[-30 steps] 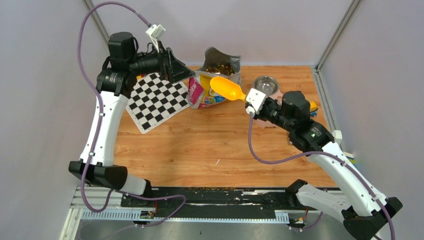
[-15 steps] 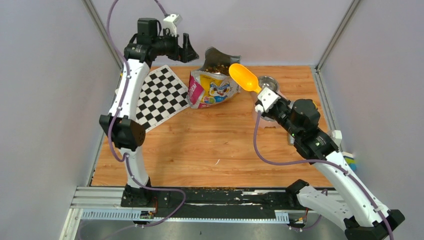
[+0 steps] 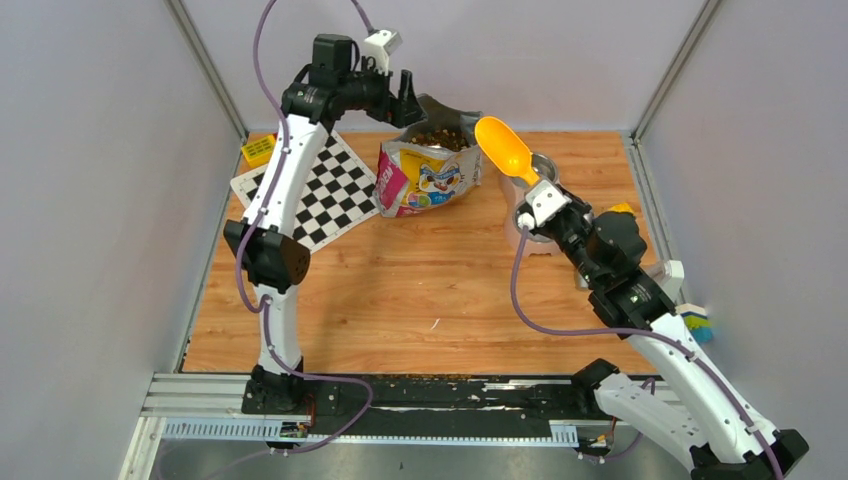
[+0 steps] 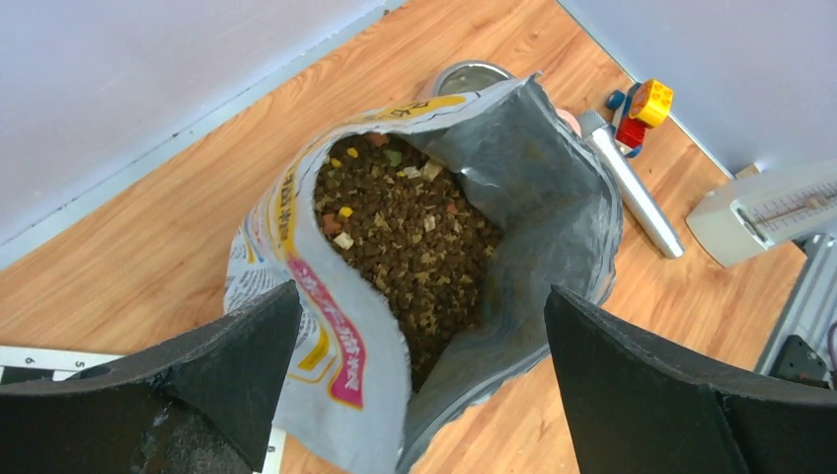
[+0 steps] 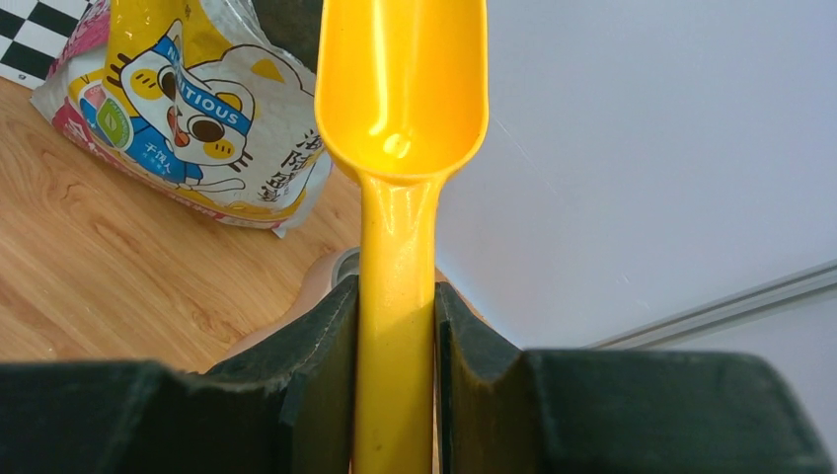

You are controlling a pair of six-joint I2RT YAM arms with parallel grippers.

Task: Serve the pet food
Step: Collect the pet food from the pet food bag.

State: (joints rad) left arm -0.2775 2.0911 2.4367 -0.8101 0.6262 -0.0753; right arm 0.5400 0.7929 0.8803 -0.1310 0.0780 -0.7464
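my left pincer (image 4: 422,294) is spread wide with nothing between the fingers. it hangs up high near the back wall, looking down at a slant into the open mouth of the cat-food bag (image 4: 296,257). the pet food (image 4: 405,237) sits inside that bag, a brown heap of kibble with a few yellow, green and pale bits on top. the bag rests on the wooden table (image 3: 420,290) at the back, cartoon cat facing front, just beside the checkerboard mat (image 3: 320,195).

my right pincer (image 5: 395,296) is pinching the handle of the yellow scoop (image 5: 400,89), one finger pressed on each side. the scoop is up in the air just right of the bag, with the cup pointing up toward the back wall. the cup shows only bare shiny plastic. the steel bowl (image 3: 545,166) is on the table right by the scoop, partly hidden behind it and my right wrist. can't tell what's in it from here.
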